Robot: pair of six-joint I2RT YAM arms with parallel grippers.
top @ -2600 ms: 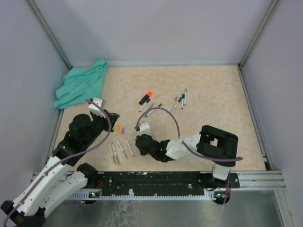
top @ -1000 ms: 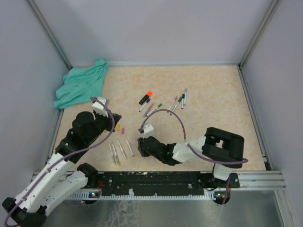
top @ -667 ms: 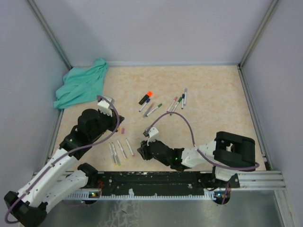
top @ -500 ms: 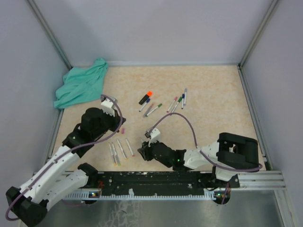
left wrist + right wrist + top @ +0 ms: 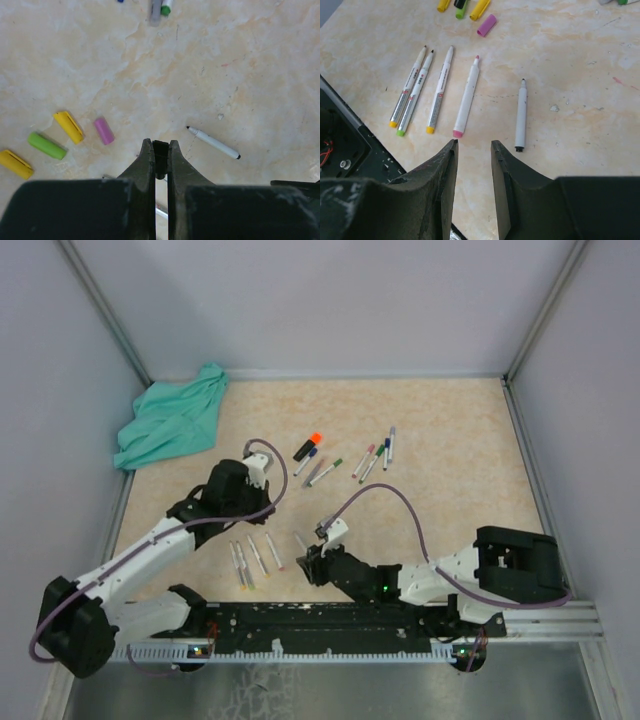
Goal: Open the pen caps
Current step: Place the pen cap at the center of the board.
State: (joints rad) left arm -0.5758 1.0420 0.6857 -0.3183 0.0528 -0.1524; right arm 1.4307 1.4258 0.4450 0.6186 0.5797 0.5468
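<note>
Swung rightward since earlier, left claw pinches a stubby black plastic cap over the marbled beige bench; yellow, green and pink stubby caps lie nearby on it; right claw spread, empty.

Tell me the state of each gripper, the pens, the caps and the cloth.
Left gripper: shut on black cap.
Right gripper: open, empty.
Near pens: uncapped, lying flat.
Loose caps: off their pens, lying flat.
Far pens: capped.
Cloth: crumpled in far left corner.
</note>
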